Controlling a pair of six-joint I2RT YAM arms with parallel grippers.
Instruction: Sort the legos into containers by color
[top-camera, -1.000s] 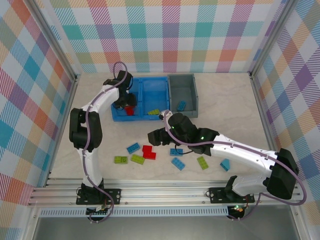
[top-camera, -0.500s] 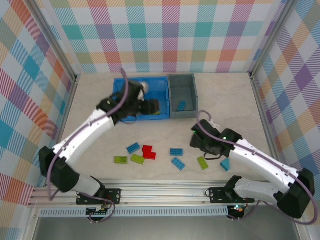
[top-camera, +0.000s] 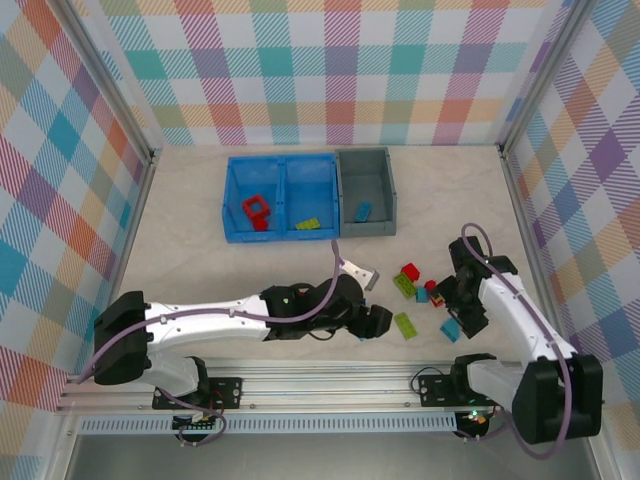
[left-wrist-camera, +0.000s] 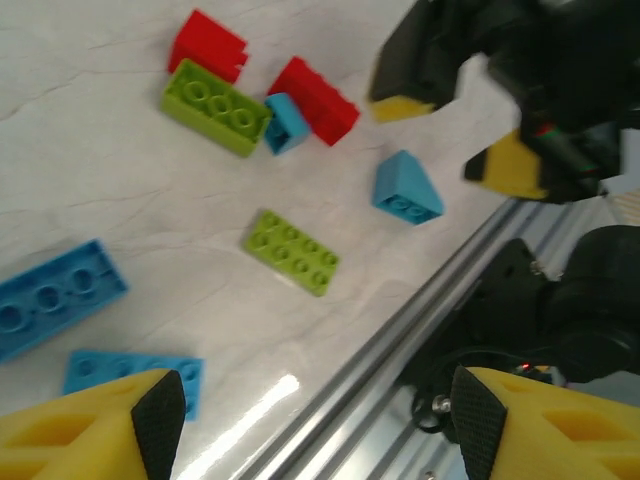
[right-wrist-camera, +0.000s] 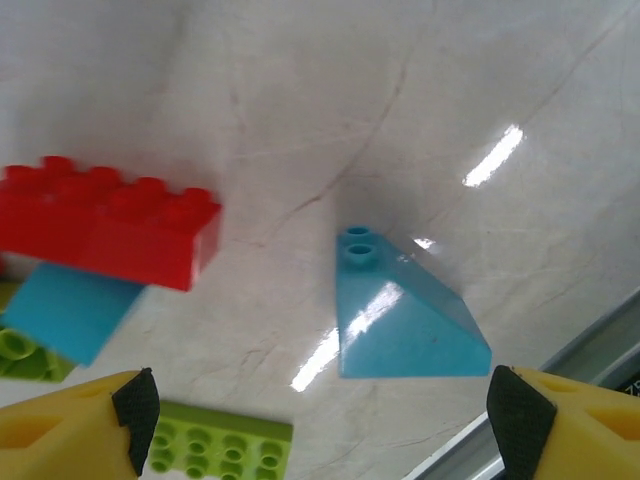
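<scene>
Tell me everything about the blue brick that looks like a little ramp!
The ramp brick is shiny light-blue plastic, with a smooth sloped face and two round studs at one end. It rests slope-up on the pale table, close to the table's front edge, all by itself, touching no other brick.

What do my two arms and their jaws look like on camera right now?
The left arm and right arm match: white shells with black joints, and a mauve cable running along each. The jaws are yellow with black pads at the tips.
</scene>
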